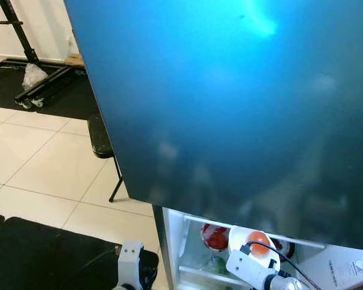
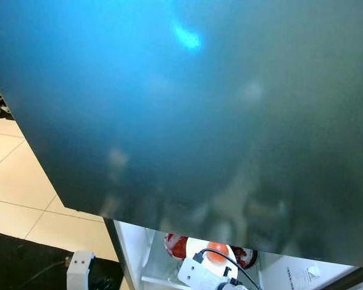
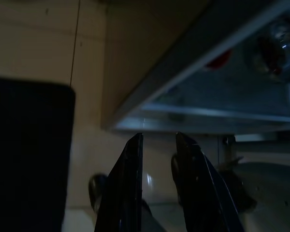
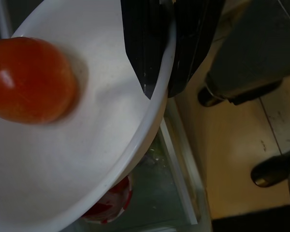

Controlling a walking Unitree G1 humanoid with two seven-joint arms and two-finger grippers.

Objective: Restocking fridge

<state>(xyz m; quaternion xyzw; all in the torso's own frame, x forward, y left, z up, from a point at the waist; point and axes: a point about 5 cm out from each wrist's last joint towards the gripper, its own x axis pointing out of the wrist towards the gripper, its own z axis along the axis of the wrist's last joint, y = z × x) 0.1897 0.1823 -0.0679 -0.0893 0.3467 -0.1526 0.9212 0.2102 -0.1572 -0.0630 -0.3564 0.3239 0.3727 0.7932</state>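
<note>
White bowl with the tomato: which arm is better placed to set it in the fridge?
Right. The right gripper is clamped on the rim of the white bowl holding the tomato, already at the open fridge. The left gripper hangs low near the floor, holding nothing.

Tomato (image 4: pixel 30 81) in bowl (image 4: pixel 87 159)

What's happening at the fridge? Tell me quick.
The robot is restocking the fridge. Its right claw is clamped on the rim of a white bowl holding a tomato, carrying it into the open lower compartment, above a red-and-white container. The left claw hangs by the fridge's lower edge, holding nothing.
</note>
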